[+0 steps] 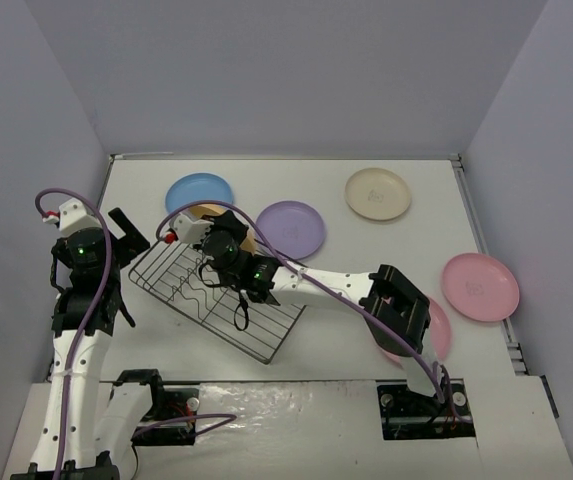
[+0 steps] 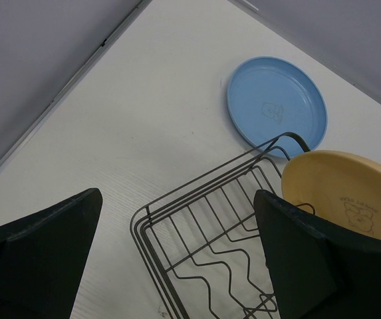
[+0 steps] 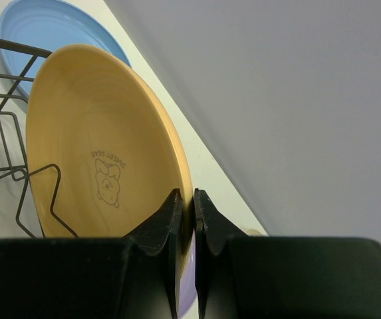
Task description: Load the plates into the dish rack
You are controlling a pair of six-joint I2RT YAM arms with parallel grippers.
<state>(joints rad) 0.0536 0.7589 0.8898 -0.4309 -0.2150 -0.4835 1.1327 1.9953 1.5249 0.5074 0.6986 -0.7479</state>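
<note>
My right gripper [image 3: 193, 199] is shut on the rim of the yellow-orange plate [image 3: 97, 133], which stands on edge over the far end of the dish rack [image 1: 181, 275]. From above, the right gripper [image 1: 221, 245] hides most of that plate. In the left wrist view the same plate [image 2: 350, 199] shows past the rack's corner [image 2: 197, 252]. My left gripper [image 2: 177, 199] hovers open above the rack's left corner, holding nothing; from above it [image 1: 126, 235] sits just left of the rack. The blue plate [image 1: 199, 192], purple plate [image 1: 291, 228], cream plate [image 1: 378, 193] and a pink plate [image 1: 479, 286] lie flat on the table.
A second pink plate [image 1: 438, 335] lies partly under my right arm's elbow. The rack sits at a slant on the white table, with grey walls on three sides. The blue plate [image 2: 276, 106] lies just beyond the rack's far corner.
</note>
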